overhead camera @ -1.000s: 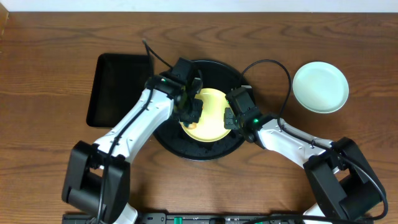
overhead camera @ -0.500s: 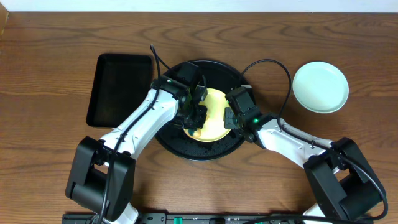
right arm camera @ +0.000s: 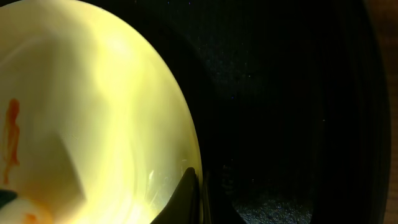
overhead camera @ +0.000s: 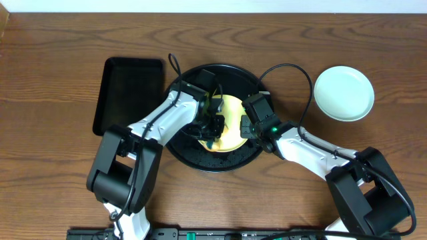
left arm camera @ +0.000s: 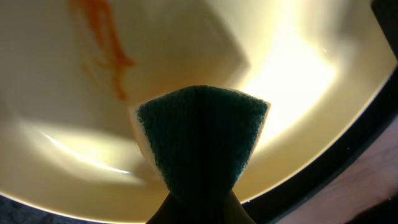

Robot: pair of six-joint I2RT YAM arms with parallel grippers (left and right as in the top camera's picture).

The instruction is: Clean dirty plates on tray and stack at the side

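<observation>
Scrubbing step: left end effector (left arm camera: 199, 210) clamped on green-faced sponge (left arm camera: 199, 137), pressed on pale yellow round plate (left arm camera: 286, 74) at centre of large round black tray (overhead camera: 220, 162); right end effector (right arm camera: 198, 196) pinches plate rim. Next: sweep sponge over orange smear (left arm camera: 102, 43).

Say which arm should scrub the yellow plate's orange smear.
Left: the left gripper holds the sponge on the yellow plate near the orange smear; the right gripper just pinches its rim.

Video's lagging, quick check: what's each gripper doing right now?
Left gripper: closed on the sponge.
Right gripper: closed on the yellow plate, at its rim.
</observation>
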